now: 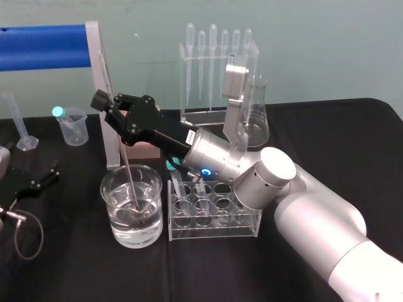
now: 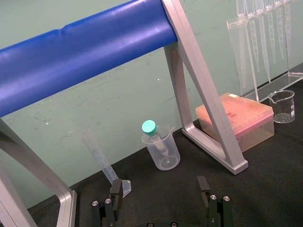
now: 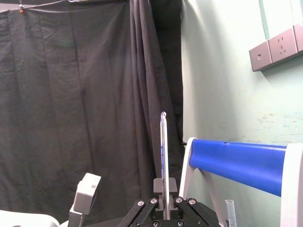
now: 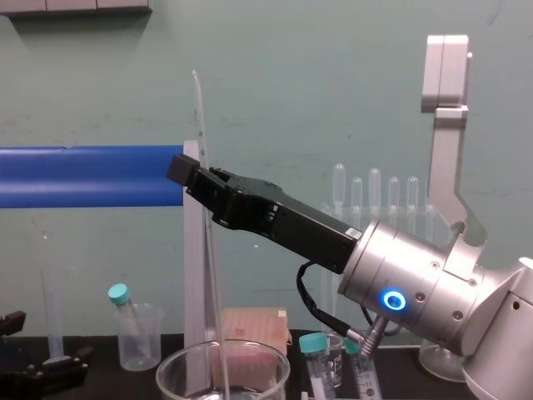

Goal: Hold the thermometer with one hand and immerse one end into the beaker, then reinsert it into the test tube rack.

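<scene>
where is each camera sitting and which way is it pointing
Head: high on the robot, looking down on the table; right gripper holds the thermometer in the beaker, left gripper rests at the left edge.
Chest: lower, facing the green wall; right arm enters from lower right.
Left wrist: on the left arm, facing the blue bar; its open fingers show.
Right wrist: on the right arm, looking up along the thermometer at a black curtain; its fingers clamp it.
Shared: head and chest both show the thermometer in the beaker.

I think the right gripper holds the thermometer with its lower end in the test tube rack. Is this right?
Not quite: in the head view the right gripper holds the thermometer with its lower end in the water-filled beaker.
</scene>
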